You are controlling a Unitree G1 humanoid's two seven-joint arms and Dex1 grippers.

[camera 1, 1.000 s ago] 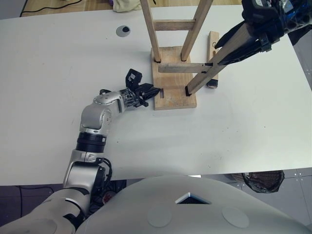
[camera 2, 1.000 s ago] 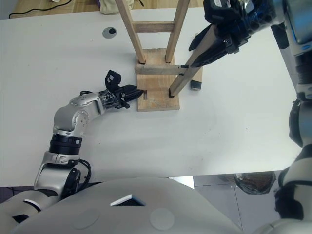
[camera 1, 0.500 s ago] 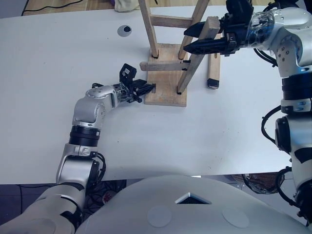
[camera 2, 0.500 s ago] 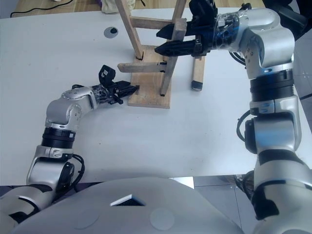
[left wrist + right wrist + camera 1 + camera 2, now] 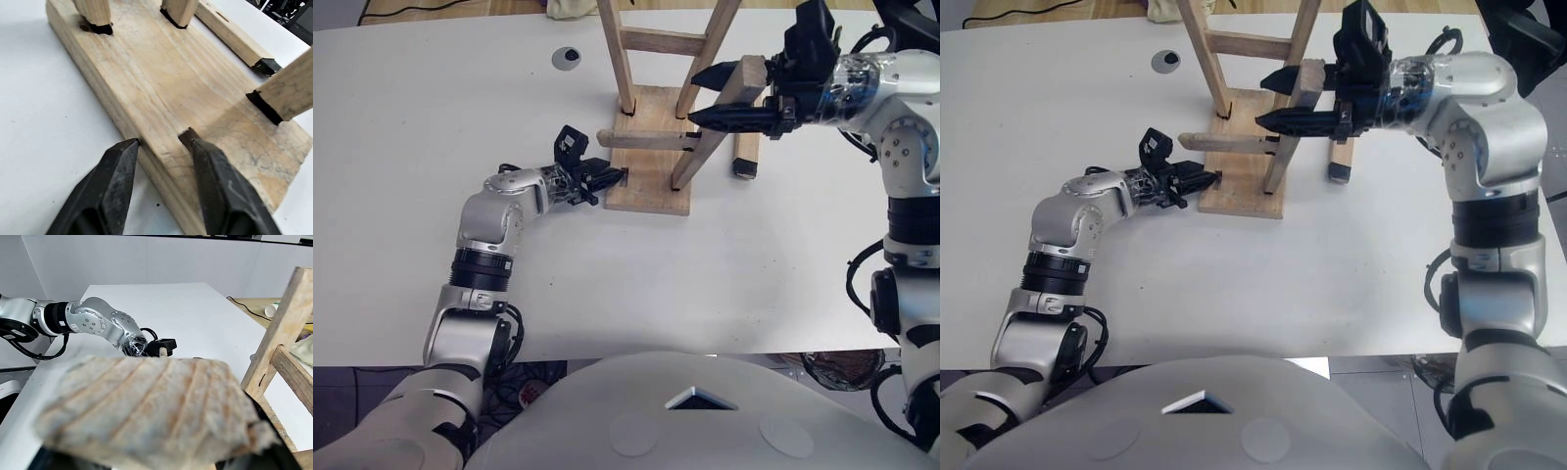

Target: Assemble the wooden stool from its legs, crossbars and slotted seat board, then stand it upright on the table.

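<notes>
The left gripper (image 5: 164, 142) is kept narrowly parted at the near edge of the seat board (image 5: 161, 78), as before (one tip is placed just beside a slot (image 5: 186, 133) in the wrist view). The pale board is laid flat on the table (image 5: 431, 108), with two legs (image 5: 619, 59) upright in it. The right gripper (image 5: 693, 94) is clamped on a third leg (image 5: 710, 137), now stood more upright, with a crossbar (image 5: 641, 139) attached.

The white table (image 5: 754, 264) bears the seat board (image 5: 651, 191), 1 loose leg (image 5: 744, 149) and a grey disc (image 5: 566, 58).
</notes>
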